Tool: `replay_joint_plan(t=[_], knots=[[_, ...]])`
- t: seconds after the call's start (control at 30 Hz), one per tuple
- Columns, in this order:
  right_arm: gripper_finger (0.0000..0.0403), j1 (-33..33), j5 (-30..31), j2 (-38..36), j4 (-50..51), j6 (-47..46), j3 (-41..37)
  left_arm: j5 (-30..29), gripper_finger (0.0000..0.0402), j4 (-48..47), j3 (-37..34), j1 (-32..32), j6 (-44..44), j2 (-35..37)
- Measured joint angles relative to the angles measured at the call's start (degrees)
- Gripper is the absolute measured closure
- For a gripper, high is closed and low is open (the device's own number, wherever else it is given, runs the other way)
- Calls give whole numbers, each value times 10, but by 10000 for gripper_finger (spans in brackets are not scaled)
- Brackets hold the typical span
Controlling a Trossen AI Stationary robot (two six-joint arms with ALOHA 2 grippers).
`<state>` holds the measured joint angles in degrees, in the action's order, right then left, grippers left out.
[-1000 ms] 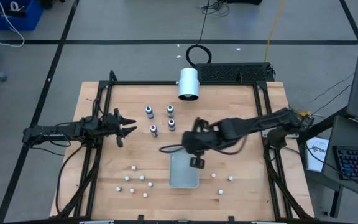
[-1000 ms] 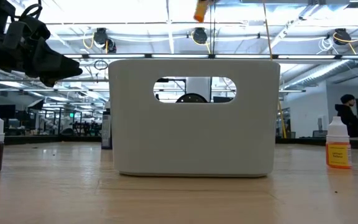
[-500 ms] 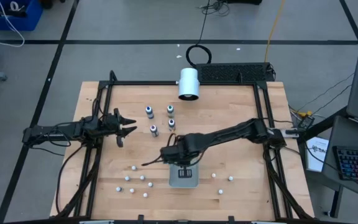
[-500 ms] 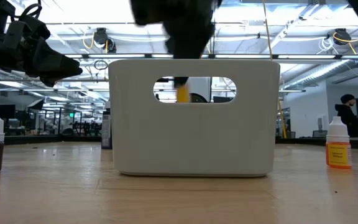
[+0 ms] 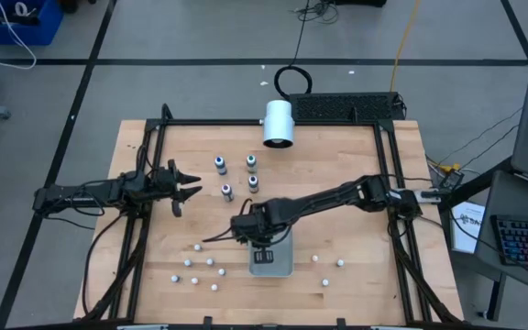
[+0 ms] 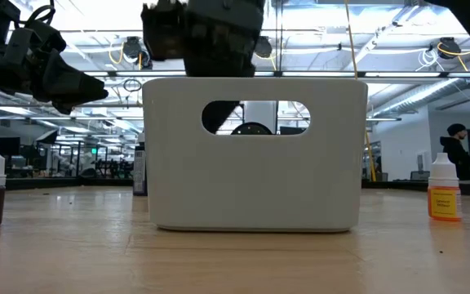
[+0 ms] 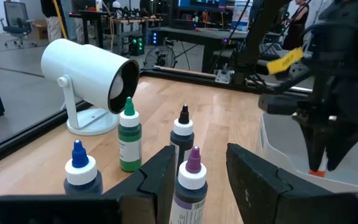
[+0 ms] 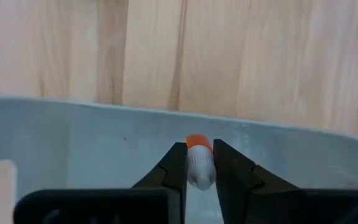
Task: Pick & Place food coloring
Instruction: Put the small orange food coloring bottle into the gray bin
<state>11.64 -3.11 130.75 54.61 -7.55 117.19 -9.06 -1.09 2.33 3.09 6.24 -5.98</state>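
The right end effector [image 8: 199, 163] hangs inside the white plastic bin [image 5: 277, 263], fingers clamped on a small white-capped orange bottle [image 8: 199, 163] for lowering; four dark-capped food coloring bottles [image 5: 226, 192] stand beyond; the left end effector [image 5: 183, 189] waits spread.

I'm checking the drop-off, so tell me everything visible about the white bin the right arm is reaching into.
The white bin is a plain, smooth, plastic-looking box with rounded corners and an oval handle cutout near its rim. It stands upright on the wooden table, among the small white-capped bottles. The right gripper is lowered inside it, fingers shut on a white-capped orange bottle.
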Motion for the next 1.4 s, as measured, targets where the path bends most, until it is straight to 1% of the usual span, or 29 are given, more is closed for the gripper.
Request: replay_joint_plan(t=[0.13,0.3,0.5,0.77,0.83,1.0,1.07,1.2,1.4], knots=[[361,-1,5,1,-31,1,-36,0,254,0,0,0,0,0],[361,0,63,-1,-36,12,-50,0,254,0,0,0,0,0],[361,0,76,-2,-46,14,-68,0,254,0,0,0,0,0],[359,0,76,-3,-62,23,-76,0,254,1,0,0,0,0],[337,0,76,-3,-65,21,-76,0,254,0,0,0,0,0],[257,0,76,4,-59,5,-79,0,254,0,0,0,0,0],[235,0,76,1,-63,3,-79,0,254,1,0,0,0,0],[211,1,76,-9,-59,-2,-78,0,254,0,0,0,0,0],[201,2,77,-59,-38,-25,-78,0,254,1,0,0,0,0]])
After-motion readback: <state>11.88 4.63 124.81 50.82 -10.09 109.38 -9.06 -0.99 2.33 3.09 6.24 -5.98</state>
